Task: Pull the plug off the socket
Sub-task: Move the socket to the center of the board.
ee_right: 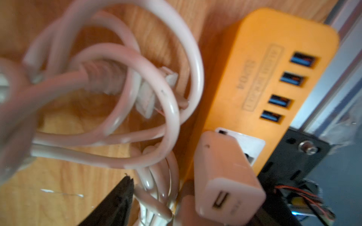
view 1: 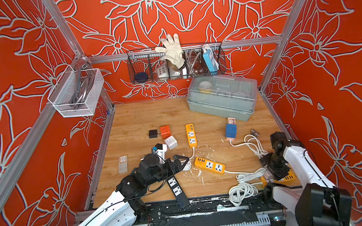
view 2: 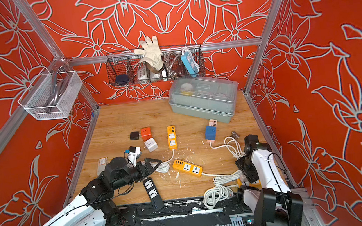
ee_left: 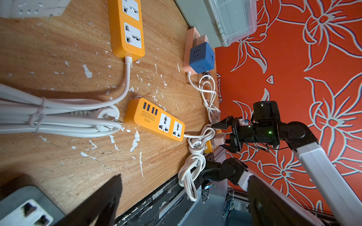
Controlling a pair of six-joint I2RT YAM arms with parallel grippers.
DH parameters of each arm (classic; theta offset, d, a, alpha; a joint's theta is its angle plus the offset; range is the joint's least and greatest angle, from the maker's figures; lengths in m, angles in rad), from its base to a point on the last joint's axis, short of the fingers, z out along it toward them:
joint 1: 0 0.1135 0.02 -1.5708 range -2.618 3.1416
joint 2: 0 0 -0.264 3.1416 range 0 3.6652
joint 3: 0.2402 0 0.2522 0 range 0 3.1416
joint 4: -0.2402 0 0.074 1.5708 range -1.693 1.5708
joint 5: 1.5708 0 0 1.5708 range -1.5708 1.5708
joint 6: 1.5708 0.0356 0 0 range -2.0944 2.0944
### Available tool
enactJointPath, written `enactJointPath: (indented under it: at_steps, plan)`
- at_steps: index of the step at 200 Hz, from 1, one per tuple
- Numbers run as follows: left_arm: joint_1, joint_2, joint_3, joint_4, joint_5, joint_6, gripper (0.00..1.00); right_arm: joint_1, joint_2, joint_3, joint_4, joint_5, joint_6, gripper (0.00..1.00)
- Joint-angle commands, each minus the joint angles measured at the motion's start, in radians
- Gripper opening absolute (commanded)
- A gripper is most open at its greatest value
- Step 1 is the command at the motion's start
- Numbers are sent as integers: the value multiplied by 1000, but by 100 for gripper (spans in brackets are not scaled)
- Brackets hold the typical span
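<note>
The plug [ee_right: 225, 176] is a pale pink USB charger block. It stands in a socket of an orange power strip [ee_right: 254, 78] at the table's front right corner. My right gripper [ee_right: 199, 191] is open and straddles the plug. One black finger [ee_right: 117, 201] stands apart from it, with white cable loops [ee_right: 156, 191] in between. The other finger is hidden behind the plug. The left wrist view shows the right gripper [ee_left: 223, 135] around the plug [ee_left: 218, 139]. In both top views the right gripper [view 1: 271, 172] [view 2: 245, 176] covers most of that strip [view 1: 287, 178]. My left gripper [view 1: 180, 161] [ee_left: 182, 207] is open and empty.
A second orange strip [view 1: 209, 165] lies at mid table and another [view 1: 191, 135] lies behind it. A black strip [view 1: 176, 187] sits by my left gripper. A coiled white cable [view 1: 241, 192] lies at the front edge. A blue cube adapter [view 1: 230, 130] and a grey lidded box [view 1: 222, 97] sit farther back.
</note>
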Motion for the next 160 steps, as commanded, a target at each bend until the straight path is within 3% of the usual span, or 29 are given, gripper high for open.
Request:
enactJointPath:
  at_steps: [1,33,54,87,160]
  plan:
    - [-4,-12,22,-2,-10,13,98,4,9,4,131,-157,-70,66]
    - [-3,-6,22,5,-20,18,98,49,27,8,223,-223,-144,55]
    - [-3,4,22,12,-21,20,98,111,56,18,272,-248,-185,53]
    - [-2,17,27,22,-26,22,98,295,142,47,329,-278,-202,52]
    - [-1,23,24,28,-44,20,98,627,248,117,406,-274,-105,52]
